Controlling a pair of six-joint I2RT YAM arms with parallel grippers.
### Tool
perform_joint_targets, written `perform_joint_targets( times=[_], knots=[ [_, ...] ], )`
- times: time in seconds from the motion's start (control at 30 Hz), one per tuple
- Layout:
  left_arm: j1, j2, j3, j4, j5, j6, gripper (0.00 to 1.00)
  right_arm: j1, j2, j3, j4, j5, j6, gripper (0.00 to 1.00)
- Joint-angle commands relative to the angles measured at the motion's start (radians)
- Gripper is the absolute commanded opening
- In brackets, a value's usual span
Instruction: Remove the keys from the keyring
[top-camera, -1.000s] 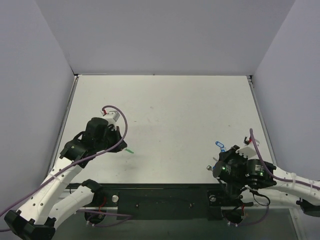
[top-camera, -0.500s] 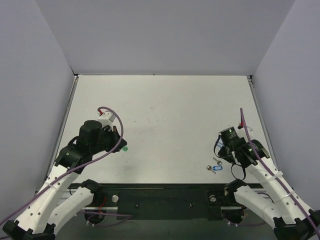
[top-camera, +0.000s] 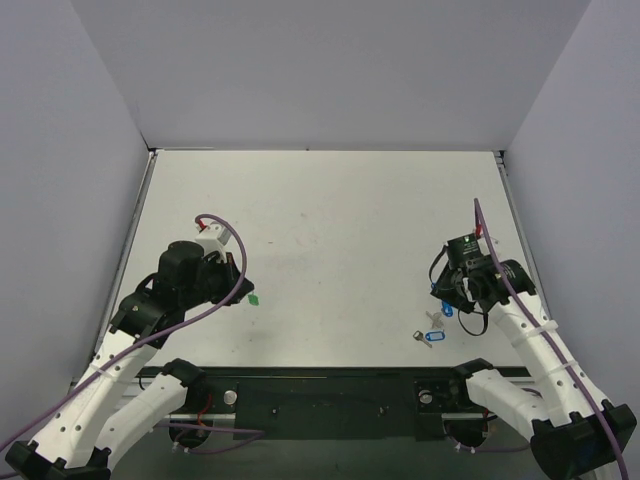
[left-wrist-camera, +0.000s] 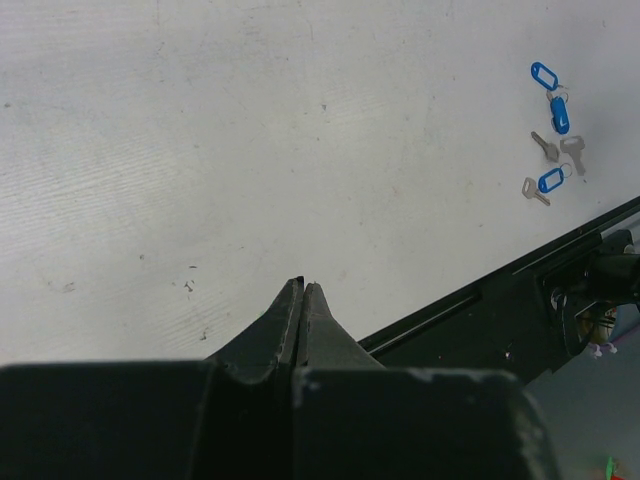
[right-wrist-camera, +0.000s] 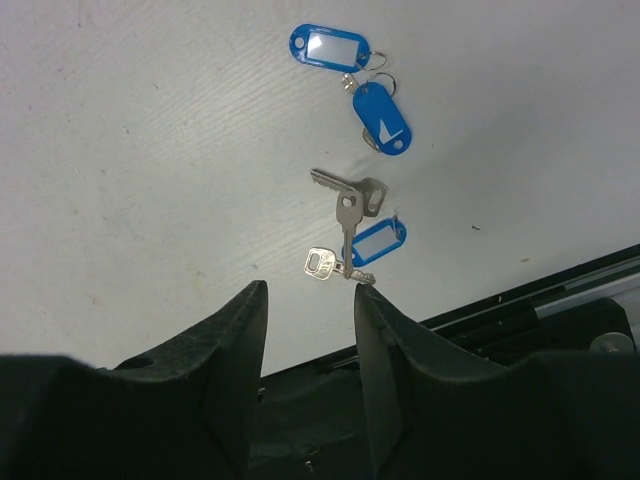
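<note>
My left gripper (top-camera: 240, 290) is shut. A tiny bright green key piece (top-camera: 253, 298) sits right at its tip. In the left wrist view the fingertips (left-wrist-camera: 300, 290) are pressed together and the green piece is hidden. I cannot make out the small silver key or the thin keyring. My right gripper (top-camera: 450, 298) is open and empty. It hovers over a loose group of blue-tagged keys, with its fingertips (right-wrist-camera: 250, 300) spread just short of a silver key (right-wrist-camera: 322, 262).
Blue tags (right-wrist-camera: 330, 47) (right-wrist-camera: 382, 118) (right-wrist-camera: 378, 240) and silver keys (right-wrist-camera: 345, 205) lie near the table's front right edge. They also show in the top view (top-camera: 433, 337) and the left wrist view (left-wrist-camera: 550, 180). The black front rail (top-camera: 320, 395) runs along the near edge.
The right arm moved only slightly, and its gripper still hangs over the blue-tagged keys. The left gripper stayed almost in place, and so did the green piece.
</note>
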Motion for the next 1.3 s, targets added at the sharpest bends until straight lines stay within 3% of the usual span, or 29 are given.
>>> perform_joint_targets(
  times=[0.0, 0.07, 0.4, 0.57, 0.77, 0.97, 1.07, 1.27],
  knots=[
    [0.005, -0.011, 0.000, 0.055, -0.004, 0.012, 0.00, -0.018, -0.035, -0.026, -0.022, 0.006, -0.012, 0.46],
    [0.005, -0.009, 0.000, 0.058, -0.001, 0.012, 0.00, -0.020, -0.054, -0.035, -0.024, 0.008, -0.006, 0.53],
    [0.005, -0.009, -0.003, 0.061, 0.005, 0.011, 0.00, -0.015, -0.138, -0.011, 0.003, -0.141, -0.041, 0.62],
    [0.005, -0.007, -0.004, 0.061, 0.008, 0.014, 0.00, -0.003, -0.215, -0.015, -0.007, -0.195, -0.038, 0.82],
    [0.002, -0.003, -0.004, 0.065, 0.010, 0.011, 0.00, 0.028, -0.331, 0.006, -0.014, -0.216, -0.004, 0.86],
    [-0.015, 0.008, -0.004, 0.093, 0.033, -0.030, 0.00, 0.040, -0.410, 0.127, -0.020, -0.227, 0.002, 0.88],
    [-0.081, 0.014, -0.026, 0.145, 0.005, -0.098, 0.00, 0.041, -0.424, 0.172, -0.020, -0.225, -0.001, 0.88],
    [-0.369, 0.110, -0.001, 0.211, -0.226, -0.184, 0.00, 0.040, -0.456, 0.213, -0.022, -0.215, 0.003, 0.88]
  ],
)
